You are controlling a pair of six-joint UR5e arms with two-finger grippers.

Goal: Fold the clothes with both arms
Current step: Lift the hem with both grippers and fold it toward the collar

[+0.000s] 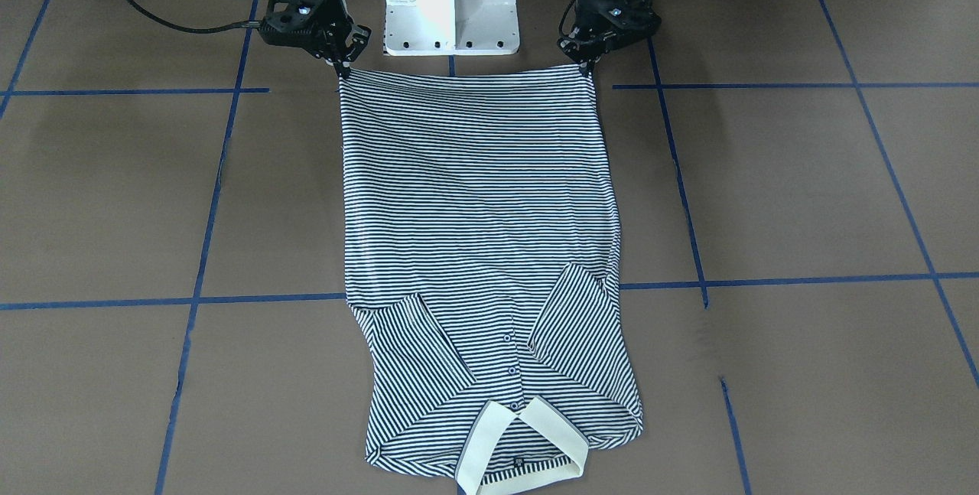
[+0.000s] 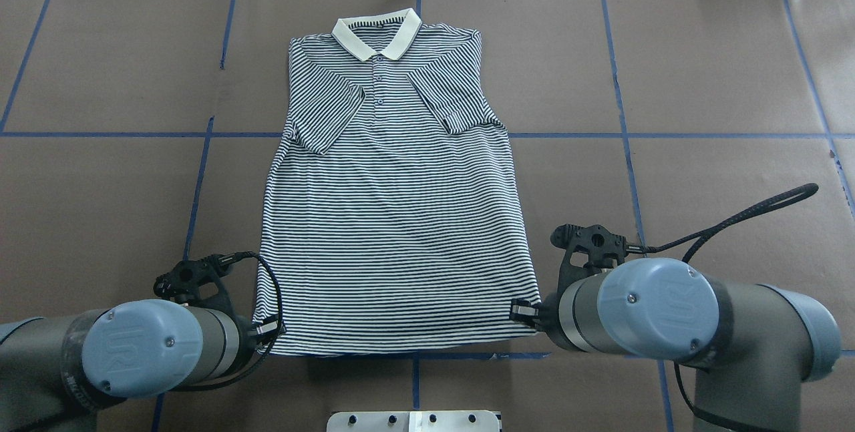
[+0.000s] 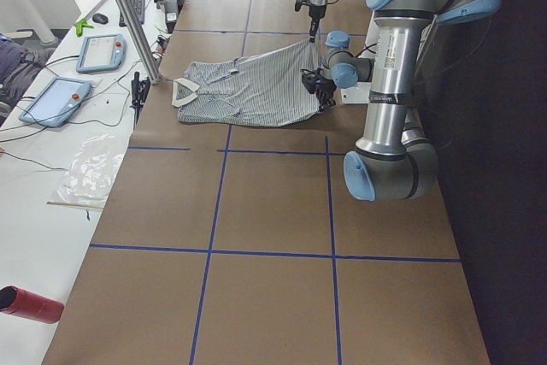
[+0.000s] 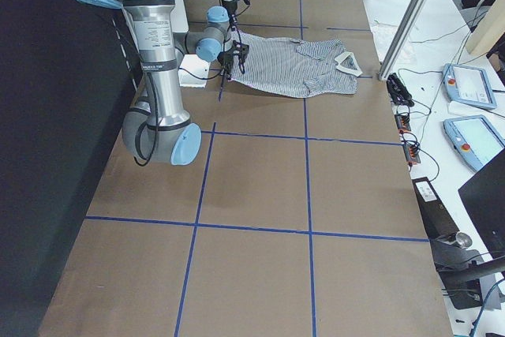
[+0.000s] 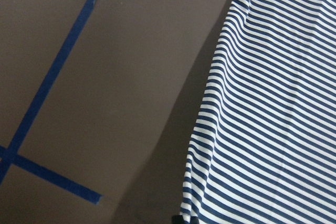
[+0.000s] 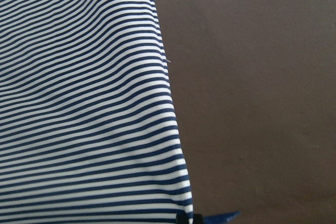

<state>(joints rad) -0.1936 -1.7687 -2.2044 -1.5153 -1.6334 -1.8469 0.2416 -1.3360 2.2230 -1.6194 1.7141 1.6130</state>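
Observation:
The striped polo shirt is held with its hem up off the brown table, front up, with its cream collar at the far end and both short sleeves folded inward over the chest. Its hem is at the robot's end. My left gripper is shut on the hem's left corner, which in the front-facing view is the gripper on the right. My right gripper pinches the other hem corner, and in the front-facing view it is the gripper on the left. Each wrist view shows striped cloth running into the fingertips at the bottom edge.
The white pedestal base stands just behind the hem, between the arms. Blue tape lines grid the table. A black cable loops off the right wrist. A side bench with tablets and a metal post lies beyond the collar.

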